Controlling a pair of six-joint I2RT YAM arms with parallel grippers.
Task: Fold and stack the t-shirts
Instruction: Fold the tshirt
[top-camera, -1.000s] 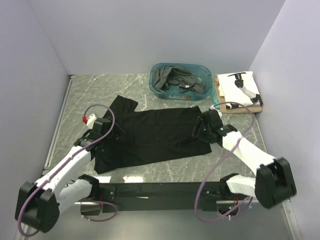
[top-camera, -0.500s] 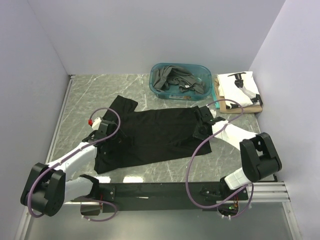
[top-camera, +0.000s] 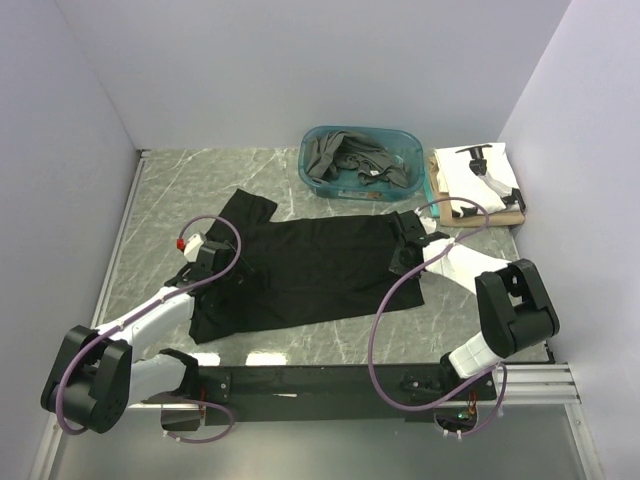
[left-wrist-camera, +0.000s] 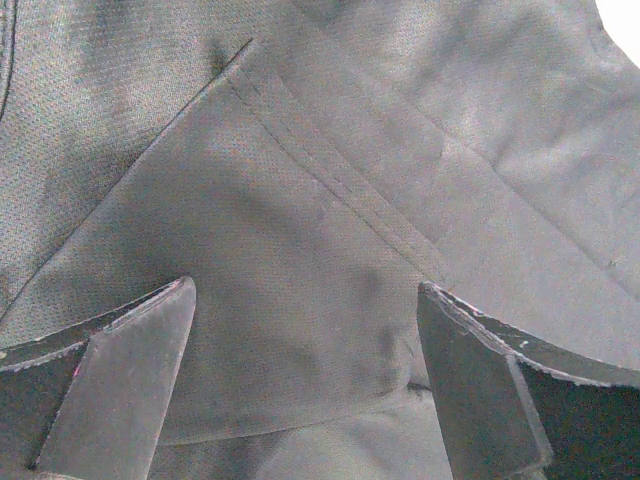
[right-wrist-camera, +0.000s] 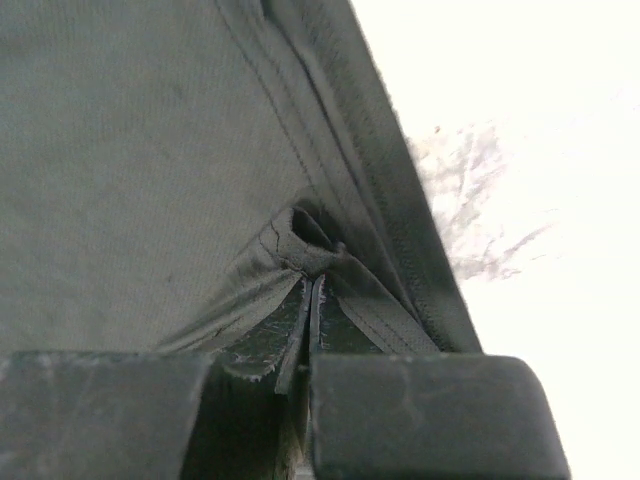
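Note:
A plain black t-shirt (top-camera: 310, 265) lies spread flat across the middle of the table. My left gripper (top-camera: 215, 262) hovers over its left part, open, fingers wide apart above a stitched fold (left-wrist-camera: 305, 290) with nothing between them. My right gripper (top-camera: 398, 262) is at the shirt's right edge, shut on a pinched bunch of the black cloth (right-wrist-camera: 312, 285) beside the hem (right-wrist-camera: 380, 200). A folded white t-shirt with black print (top-camera: 480, 175) rests on a tan one (top-camera: 515, 215) at the back right. Dark grey t-shirts (top-camera: 345, 155) lie crumpled in the tub.
The teal plastic tub (top-camera: 405, 185) stands at the back, just left of the folded stack. Pale walls close in the left, back and right sides. Bare marbled table (top-camera: 180, 180) shows around the black shirt, and a black rail (top-camera: 300, 380) runs along the near edge.
My right gripper has shut on the black shirt's right edge and turned a little. The left gripper shifted a little toward the shirt and stayed open.

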